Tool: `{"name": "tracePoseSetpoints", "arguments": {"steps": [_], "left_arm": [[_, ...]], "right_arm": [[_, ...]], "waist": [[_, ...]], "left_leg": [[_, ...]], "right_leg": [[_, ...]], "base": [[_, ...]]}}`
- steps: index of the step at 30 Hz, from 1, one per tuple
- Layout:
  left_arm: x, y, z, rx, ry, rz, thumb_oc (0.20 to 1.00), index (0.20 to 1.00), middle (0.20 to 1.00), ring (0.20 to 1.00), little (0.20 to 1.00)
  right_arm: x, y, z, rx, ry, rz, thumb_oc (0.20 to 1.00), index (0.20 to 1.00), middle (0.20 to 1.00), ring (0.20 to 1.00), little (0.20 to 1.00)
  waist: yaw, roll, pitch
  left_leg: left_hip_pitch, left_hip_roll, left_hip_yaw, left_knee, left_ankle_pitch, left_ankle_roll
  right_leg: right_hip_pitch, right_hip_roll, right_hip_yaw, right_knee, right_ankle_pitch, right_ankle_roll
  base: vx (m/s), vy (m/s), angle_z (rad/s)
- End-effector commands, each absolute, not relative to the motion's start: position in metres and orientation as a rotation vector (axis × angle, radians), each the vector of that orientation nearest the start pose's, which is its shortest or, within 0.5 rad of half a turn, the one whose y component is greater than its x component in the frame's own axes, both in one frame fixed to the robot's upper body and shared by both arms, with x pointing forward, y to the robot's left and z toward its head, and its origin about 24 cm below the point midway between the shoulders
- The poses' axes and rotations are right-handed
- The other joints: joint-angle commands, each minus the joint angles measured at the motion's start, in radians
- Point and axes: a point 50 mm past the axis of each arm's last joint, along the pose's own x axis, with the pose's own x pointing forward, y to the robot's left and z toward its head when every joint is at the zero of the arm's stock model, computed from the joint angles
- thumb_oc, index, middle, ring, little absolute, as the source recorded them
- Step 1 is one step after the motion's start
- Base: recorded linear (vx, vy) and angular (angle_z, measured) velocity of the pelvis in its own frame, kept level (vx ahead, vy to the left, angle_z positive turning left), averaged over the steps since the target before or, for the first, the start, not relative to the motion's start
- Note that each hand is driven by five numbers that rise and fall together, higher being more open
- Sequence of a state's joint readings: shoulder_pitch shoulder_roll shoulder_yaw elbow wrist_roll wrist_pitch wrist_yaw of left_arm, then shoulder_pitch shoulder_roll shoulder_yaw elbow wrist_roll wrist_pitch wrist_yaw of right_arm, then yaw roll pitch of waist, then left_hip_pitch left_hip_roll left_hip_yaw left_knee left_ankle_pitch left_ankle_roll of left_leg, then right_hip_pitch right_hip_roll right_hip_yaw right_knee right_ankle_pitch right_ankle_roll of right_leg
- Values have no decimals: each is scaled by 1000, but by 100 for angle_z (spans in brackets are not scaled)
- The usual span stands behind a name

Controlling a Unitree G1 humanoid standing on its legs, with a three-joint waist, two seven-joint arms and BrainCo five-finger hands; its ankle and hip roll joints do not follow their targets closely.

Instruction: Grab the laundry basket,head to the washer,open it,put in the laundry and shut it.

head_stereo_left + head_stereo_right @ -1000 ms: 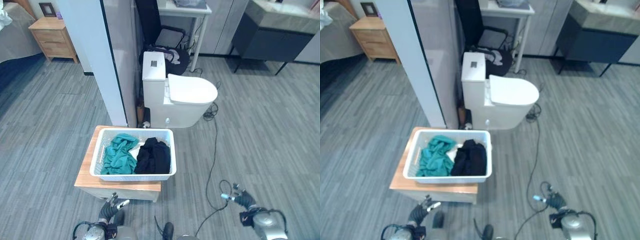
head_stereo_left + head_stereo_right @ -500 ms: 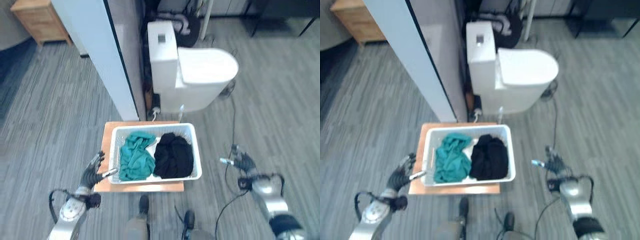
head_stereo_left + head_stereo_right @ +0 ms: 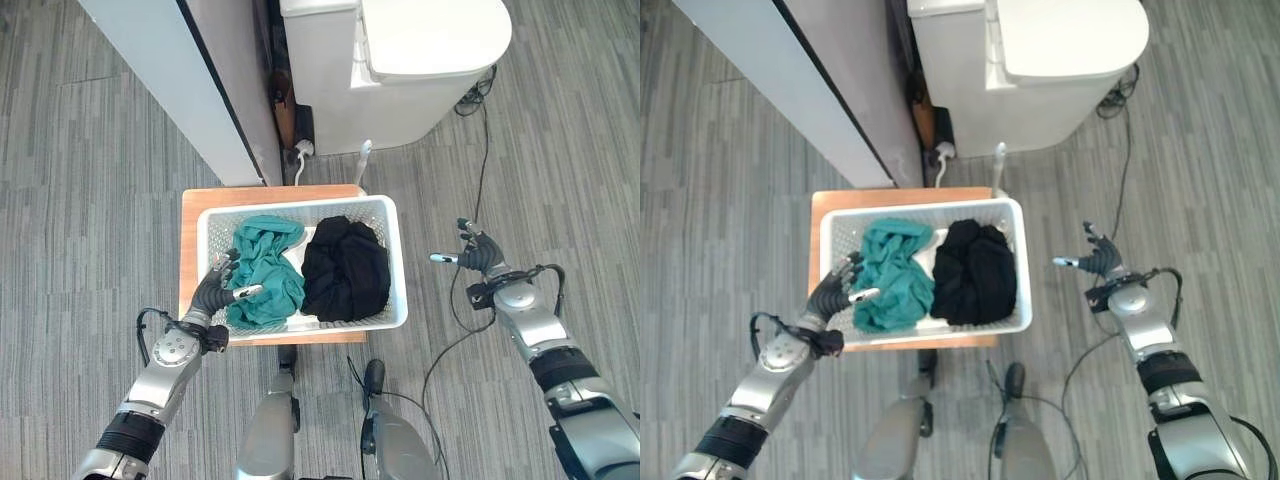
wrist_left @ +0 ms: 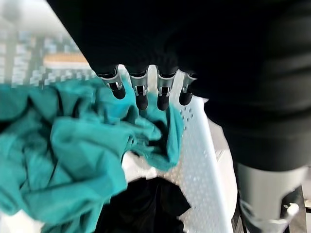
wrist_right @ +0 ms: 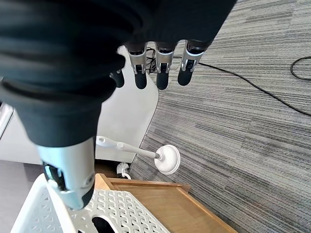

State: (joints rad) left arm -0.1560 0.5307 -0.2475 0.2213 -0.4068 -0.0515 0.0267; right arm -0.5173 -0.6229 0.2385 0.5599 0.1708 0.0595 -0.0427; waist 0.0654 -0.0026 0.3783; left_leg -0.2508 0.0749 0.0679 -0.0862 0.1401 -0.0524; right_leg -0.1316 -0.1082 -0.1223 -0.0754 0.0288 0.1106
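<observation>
Because the laundry basket [image 3: 397,262] is a stiff white perforated plastic tub holding only soft cloth, you can expect it to be light but wide, and apt to tip if you lift one side alone. It sits on a low wooden surface [image 3: 189,244] just in front of the toilet [image 3: 400,70], with a teal garment [image 3: 262,269] on its left half and a black garment [image 3: 345,268] on its right. Take it by the rims of the two short ends, one robot hand to each, and lift level so the loose clothes stay inside.

Your left robot hand [image 3: 216,288] hovers at the basket's left rim, above the teal cloth, fingers relaxed and grasping nothing. Your right robot hand [image 3: 476,254] hangs released over the floor, apart from the basket's right end.

Compared with half a second ago, the head camera has tipped further down, and the left robot hand has come in from beside the surface to the basket's rim.
</observation>
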Motion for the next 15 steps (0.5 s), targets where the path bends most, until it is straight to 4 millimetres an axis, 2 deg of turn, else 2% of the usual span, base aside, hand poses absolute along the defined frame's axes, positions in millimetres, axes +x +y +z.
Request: {"name": "tracePoseSetpoints", "arguments": {"steps": [1,3,5,6,10,14,15], "left_arm": [[279,206,36,93,103,-98,1000,1000,1000,1000,1000],[283,206,43,122,78,-88,1000,1000,1000,1000,1000],[287,210,67,154,-27,-64,1000,1000,1000,1000,1000],[286,210,67,154,-27,-64,1000,1000,1000,1000,1000],[276,223,106,212,-209,-28,1000,1000,1000,1000,1000],[267,232,114,202,-250,9,1000,1000,1000,1000,1000],[263,244,112,229,-237,60,1000,1000,1000,1000,1000]], "right_arm": [[352,-246,118,-637,21,-28,1000,1000,1000,1000,1000],[354,-242,122,-662,3,-25,1000,1000,1000,1000,1000],[352,-239,122,-661,-12,-24,1000,1000,1000,1000,1000],[351,-239,122,-661,-12,-24,1000,1000,1000,1000,1000],[341,-247,104,-628,36,-32,1000,1000,1000,1000,1000],[335,-250,94,-593,61,-32,1000,1000,1000,1000,1000],[333,-248,91,-574,67,-17,1000,1000,1000,1000,1000]], "waist": [[-2,-11,-47],[-2,-10,-43],[0,-7,-39],[0,-8,-39],[14,-3,-42],[19,0,-43],[23,3,-43]], "left_leg": [[-35,62,-18,49,-42,-15],[-34,63,-18,51,-43,-15],[-28,64,-20,47,-44,-18],[-27,64,-20,47,-44,-18],[-19,60,-28,48,-51,-21],[-18,58,-30,53,-56,-22],[-17,58,-31,57,-58,-23]], "right_leg": [[-145,-60,1,89,58,10],[-146,-59,-1,90,58,9],[-140,-60,-5,89,55,10],[-140,-60,-5,89,55,10],[-129,-63,-12,93,48,10],[-127,-65,-13,100,43,9],[-129,-65,-11,105,41,9]], "base": [[0,0,0],[0,0,0],[0,0,0],[0,0,0],[27,-24,2],[7,-12,4],[0,0,0]]}}
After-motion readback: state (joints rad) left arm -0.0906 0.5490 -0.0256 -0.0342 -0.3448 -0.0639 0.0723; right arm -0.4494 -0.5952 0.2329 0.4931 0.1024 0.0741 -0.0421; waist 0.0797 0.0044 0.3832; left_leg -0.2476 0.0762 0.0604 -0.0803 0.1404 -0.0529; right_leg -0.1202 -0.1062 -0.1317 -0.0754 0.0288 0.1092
